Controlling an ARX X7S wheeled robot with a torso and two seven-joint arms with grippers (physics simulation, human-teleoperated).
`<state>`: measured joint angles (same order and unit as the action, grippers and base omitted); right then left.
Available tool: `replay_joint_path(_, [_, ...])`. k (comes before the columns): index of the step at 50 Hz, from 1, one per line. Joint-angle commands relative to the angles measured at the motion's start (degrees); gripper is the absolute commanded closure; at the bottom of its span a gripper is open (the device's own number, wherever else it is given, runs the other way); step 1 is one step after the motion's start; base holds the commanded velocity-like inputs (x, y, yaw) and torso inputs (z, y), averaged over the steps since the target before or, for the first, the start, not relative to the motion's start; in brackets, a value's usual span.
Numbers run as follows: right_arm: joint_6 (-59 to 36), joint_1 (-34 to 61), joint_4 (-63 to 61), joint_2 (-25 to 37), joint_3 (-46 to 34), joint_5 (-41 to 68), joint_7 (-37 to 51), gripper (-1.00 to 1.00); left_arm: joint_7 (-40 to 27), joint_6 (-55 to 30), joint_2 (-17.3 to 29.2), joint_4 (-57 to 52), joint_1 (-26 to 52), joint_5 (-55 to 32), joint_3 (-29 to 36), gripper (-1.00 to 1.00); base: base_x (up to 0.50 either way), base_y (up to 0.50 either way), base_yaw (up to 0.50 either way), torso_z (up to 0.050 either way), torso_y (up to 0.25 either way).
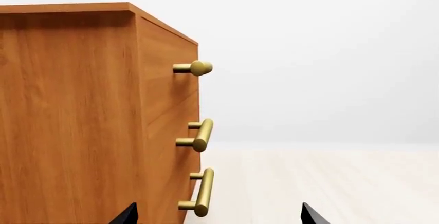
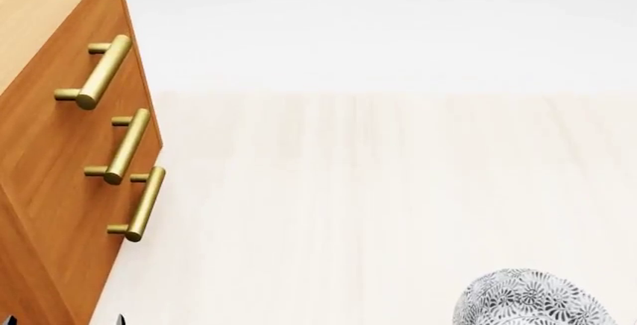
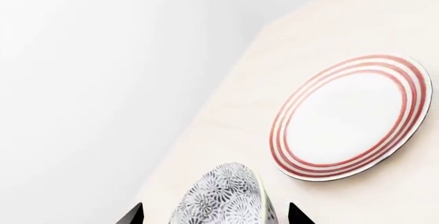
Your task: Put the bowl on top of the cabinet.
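Black fingertips of the left gripper [image 1: 218, 215] poke into the left wrist view, spread wide with nothing between them; beyond them stands the cabinet [image 1: 75, 121], its three brass handles [image 1: 199, 135] jutting from the drawer fronts, pale floor [image 1: 329, 183] beside it.

From the head view, the cabinet [image 2: 60, 183] fills the left edge. Well apart from it, at the lower right, the bowl [image 2: 532, 300] shows its grey floral inside, cut off by the frame edge.

Seen from the right wrist, the right gripper [image 3: 214, 215] has its tips spread either side of the bowl [image 3: 223, 198]; whether they touch it I cannot tell. Near the bowl, a red-ringed plate [image 3: 350, 118] lies flat on the pale surface [image 3: 226, 126].
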<state>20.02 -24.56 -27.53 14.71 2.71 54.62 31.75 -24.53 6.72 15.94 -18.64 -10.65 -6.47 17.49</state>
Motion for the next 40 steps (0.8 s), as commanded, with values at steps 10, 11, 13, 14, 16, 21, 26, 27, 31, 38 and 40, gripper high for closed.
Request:
replay_joint_path(10, [-4.7, 2.1, 1.5, 3.5, -1.0, 5.9, 2.3, -1.0, -0.6, 0.1, 0.4, -0.2, 0.0, -0.1, 0.4, -1.0, 0.0, 0.0, 0.0, 0.0, 0.0])
replay_joint_path(11, [-4.8, 2.1, 1.5, 3.4, -0.9, 5.9, 2.6, -1.0, -0.6, 0.1, 0.4, -0.1, 0.0, -0.1, 0.4, -1.0, 0.0, 0.0, 0.0, 0.0, 0.0])
replay_joint_path(13, [-4.9, 2.2, 1.6, 3.6, -0.9, 6.4, 2.5, -1.0, -0.6, 0.1, 0.4, -0.1, 0.0, -0.1, 0.5, -1.0, 0.0, 0.0, 0.0, 0.0, 0.0])
replay_joint_path(14, [-5.1, 2.3, 1.7, 3.8, -1.0, 6.5, 2.7, -1.0, -0.6, 0.1, 0.4, -0.1, 0.0, -0.2, 0.5, -1.0, 0.0, 0.0, 0.0, 0.0, 0.0])
replay_joint_path(16, [-5.9, 3.0, 2.2, 4.2, -1.3, 6.8, 3.1, -1.0, -0.7, 0.2, 0.5, -0.1, 0.0, -0.1, 0.5, -1.0, 0.0, 0.0, 0.0, 0.0, 0.0])
replay_joint_path(21, [-7.8, 4.9, 3.6, 5.1, -1.8, 8.2, 4.2, -1.0, -0.8, 0.3, 0.6, -0.1, 0.0, -0.2, 0.6, -1.0, 0.0, 0.0, 0.0, 0.0, 0.0])
replay_joint_path(26, [-8.2, 5.3, 4.3, 5.3, -1.4, 9.7, 5.1, -1.0, -0.9, 0.4, 0.6, 0.2, 0.2, -0.3, 0.6, -1.0, 0.0, 0.0, 0.0, 0.0, 0.0])
replay_joint_path(27, [-8.2, 5.3, 4.4, 5.3, -1.4, 9.7, 5.2, -1.0, -0.9, 0.4, 0.6, 0.1, 0.2, -0.3, 0.7, -1.0, 0.0, 0.0, 0.0, 0.0, 0.0])
replay_joint_path(31, [-9.1, 6.2, 5.4, 5.6, -1.3, 10.3, 7.0, -1.0, -0.9, 0.4, 0.6, 0.3, 0.3, -0.4, 0.8, -1.0, 0.0, 0.0, 0.0, 0.0, 0.0])
replay_joint_path(38, [-10.9, 8.1, 6.9, 6.3, -2.1, 11.5, 7.7, -1.0, -0.9, 0.3, 0.7, 0.5, 0.5, -0.5, 1.0, -1.0, 0.0, 0.0, 0.0, 0.0, 0.0])
replay_joint_path(40, [-11.6, 8.8, 7.4, 6.6, -2.5, 11.5, 8.0, -1.0, -0.9, 0.3, 0.8, 0.5, 0.5, -0.5, 1.0, -1.0, 0.0, 0.0, 0.0, 0.0, 0.0])
